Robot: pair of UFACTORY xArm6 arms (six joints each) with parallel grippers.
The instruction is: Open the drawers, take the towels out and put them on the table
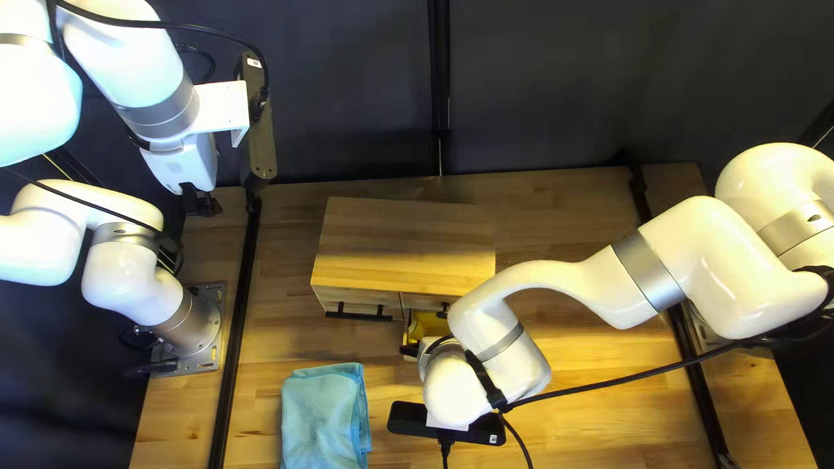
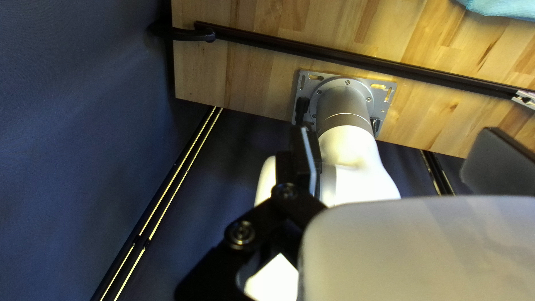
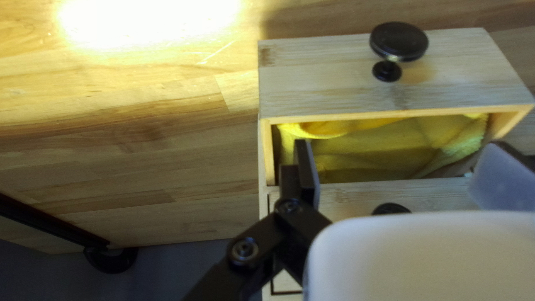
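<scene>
The right pincer hangs wide open and empty over the pulled-out drawer. Its visible finger sits just inside one side wall, above the yellow towel. Closing from here might catch the wall, or pinch only a loose fold that slips; a snagged lift could drag the drawer chest along the surface.

The right wrist view alone shows the towel filling the drawer. From above, the wrist hides nearly all of it. That top view shows the blue towel at the near edge and the left pincer, open and empty, near the far-left corner.
</scene>
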